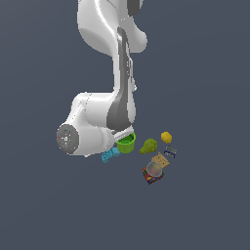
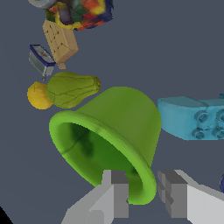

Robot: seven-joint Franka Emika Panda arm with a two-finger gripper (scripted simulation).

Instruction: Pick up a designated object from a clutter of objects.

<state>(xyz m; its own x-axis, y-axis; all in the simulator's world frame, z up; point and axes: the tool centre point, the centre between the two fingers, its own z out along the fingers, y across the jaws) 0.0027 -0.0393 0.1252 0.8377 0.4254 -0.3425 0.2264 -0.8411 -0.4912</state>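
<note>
Exterior view: arm hides the gripper and part of the green cup (image 1: pixel 127 143). Wrist view: gripper (image 2: pixel 142 192) slightly open, 1 finger (image 2: pixel 114 192) inside the cup (image 2: pixel 109 135) mouth, 1 outside at the rim; grip contact unclear. Cup stands upright between pear (image 2: pixel 70 89) and cyan block (image 2: pixel 192 118), which is cut off. Box labels unreadable.

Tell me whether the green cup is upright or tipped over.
Upright: the green cup stands on its base. The wrist view shows its open mouth facing up toward the camera, with its tapered wall running down beside the cyan block.
</note>
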